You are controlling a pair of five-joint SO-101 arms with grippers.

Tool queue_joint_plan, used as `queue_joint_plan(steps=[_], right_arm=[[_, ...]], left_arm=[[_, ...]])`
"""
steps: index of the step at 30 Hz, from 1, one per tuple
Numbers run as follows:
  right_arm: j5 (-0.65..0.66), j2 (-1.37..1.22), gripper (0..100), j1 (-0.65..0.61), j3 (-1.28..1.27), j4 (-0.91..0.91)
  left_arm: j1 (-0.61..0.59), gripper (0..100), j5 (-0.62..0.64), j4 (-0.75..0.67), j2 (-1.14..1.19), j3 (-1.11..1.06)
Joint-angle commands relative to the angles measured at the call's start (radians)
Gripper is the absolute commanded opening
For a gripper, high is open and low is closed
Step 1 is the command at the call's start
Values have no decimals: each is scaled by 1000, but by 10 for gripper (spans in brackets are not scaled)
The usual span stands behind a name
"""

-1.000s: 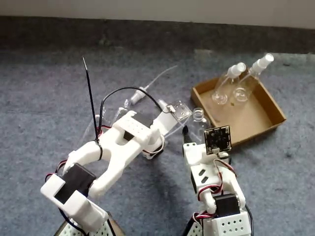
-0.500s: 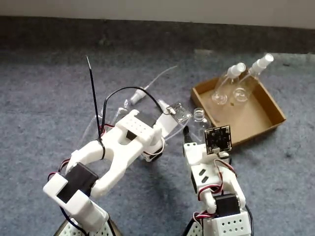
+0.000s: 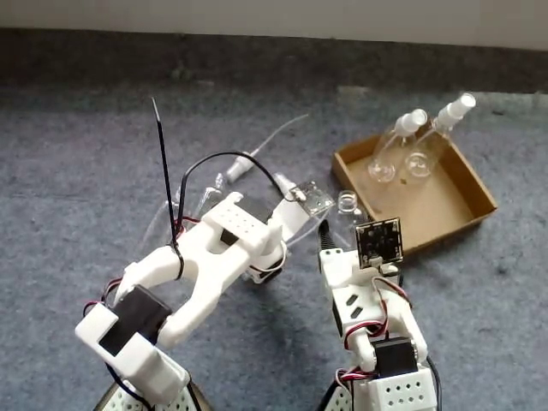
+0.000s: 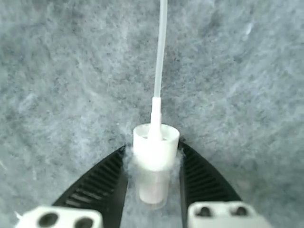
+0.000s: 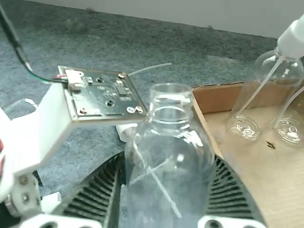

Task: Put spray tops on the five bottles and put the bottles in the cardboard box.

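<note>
Over the grey carpet (image 3: 86, 154), a spray top (image 4: 156, 141) is being gripped by the left end effector (image 4: 153, 149), a bottle (image 5: 167, 128) by the right end effector (image 5: 168, 162).

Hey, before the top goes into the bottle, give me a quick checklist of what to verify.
1. Spray top gripped between left fingers: ok.
2. Bottle gripped between right fingers: ok.
3. Bottle mouth open: ok.
4. Tube straight: not quite, it curves slightly.
5. Tube aimed at mouth: not ok, it points at the carpet.
6. Box has bare floor beside two capped bottles: ok.
</note>
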State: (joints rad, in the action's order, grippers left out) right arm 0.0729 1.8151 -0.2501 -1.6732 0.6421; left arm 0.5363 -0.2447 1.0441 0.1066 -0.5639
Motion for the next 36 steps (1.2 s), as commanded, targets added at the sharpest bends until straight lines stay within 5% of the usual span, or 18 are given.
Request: queue_joint_plan(steps=[1,11,19,30,36], right_arm=[[0,22,145,7,-96,-28],[0,22,145,7,-96,-28],[0,22,145,7,-96,-28],[0,22,145,7,-96,-28],[0,22,145,7,-96,-28]], left_arm=[[45,13,-11,78,-97,-7],[36,15,-31,276,-418,-15],[-148,14,-624,416,-466,-16],[-397,14,-677,440,-467,-10],[-524,14,-1020,482,-467,-7]])
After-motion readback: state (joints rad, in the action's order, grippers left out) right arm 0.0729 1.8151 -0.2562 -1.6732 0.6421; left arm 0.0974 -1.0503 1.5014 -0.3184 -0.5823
